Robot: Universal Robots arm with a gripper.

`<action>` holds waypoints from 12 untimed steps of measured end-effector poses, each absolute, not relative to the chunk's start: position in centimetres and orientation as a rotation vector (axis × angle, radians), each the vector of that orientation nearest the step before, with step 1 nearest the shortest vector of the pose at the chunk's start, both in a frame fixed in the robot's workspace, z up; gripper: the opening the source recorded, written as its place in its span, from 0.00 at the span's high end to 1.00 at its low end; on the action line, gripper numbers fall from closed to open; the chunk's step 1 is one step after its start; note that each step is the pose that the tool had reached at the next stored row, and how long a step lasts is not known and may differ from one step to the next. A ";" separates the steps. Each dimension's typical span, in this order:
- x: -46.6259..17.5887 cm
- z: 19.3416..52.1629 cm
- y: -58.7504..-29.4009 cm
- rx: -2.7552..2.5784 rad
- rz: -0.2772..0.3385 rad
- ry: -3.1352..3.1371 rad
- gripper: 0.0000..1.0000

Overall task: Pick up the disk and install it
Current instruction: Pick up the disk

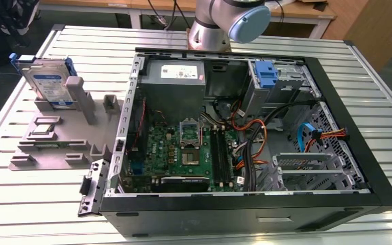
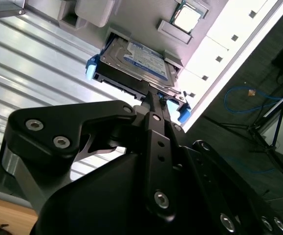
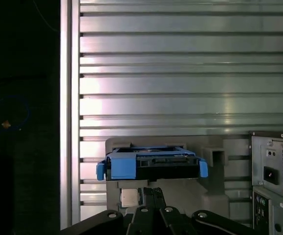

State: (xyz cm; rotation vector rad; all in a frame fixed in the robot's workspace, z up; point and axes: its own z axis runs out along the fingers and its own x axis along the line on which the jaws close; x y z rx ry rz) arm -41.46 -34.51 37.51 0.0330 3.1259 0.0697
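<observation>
On the grey fixture [image 1: 67, 140] at the exterior view's left, the disk [image 1: 46, 81] stands on edge in a slot at the fixture's far end. Its label side faces the camera, w/ blue rails along its sides. In the second wrist view the disk [image 2: 139, 61] shows its label face and blue rail ends at two corners. In the first wrist view it's edge-on, blue rail across the front.

Gripper [image 3: 152, 192]: fingers pressed together, nothing btwn them. The tips point toward the disk's edge but are apart from it, so no grip on it. The second wrist view has the same gripper [image 2: 150, 94] w/ black linkages in the foreground.

A small square chip [image 2: 186, 18] sits in a recess of the fixture near the disk.

The fixture lies flat on the ribbed metal table [image 1: 32, 204], just beside the open PC case [image 1: 380, 189]. Inside the case:
- grey PSU [image 1: 172, 74] at the far wall
- blue bracket [image 1: 267, 74] on the drive cage, at the far corner toward the exterior view's right
- green motherboard [image 1: 189, 148] on the floor, w/ loose cables [image 1: 250, 143] beside it

The arm [image 1: 230, 20] rises behind the case at the table's far edge.
</observation>
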 end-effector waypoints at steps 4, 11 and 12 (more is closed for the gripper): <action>-41.5 37.5 -34.5 -0.078 0.070 3.127 0.90; -41.5 37.5 -34.5 -0.277 0.072 3.118 0.90; -41.5 37.5 -34.5 -0.305 0.072 3.116 0.90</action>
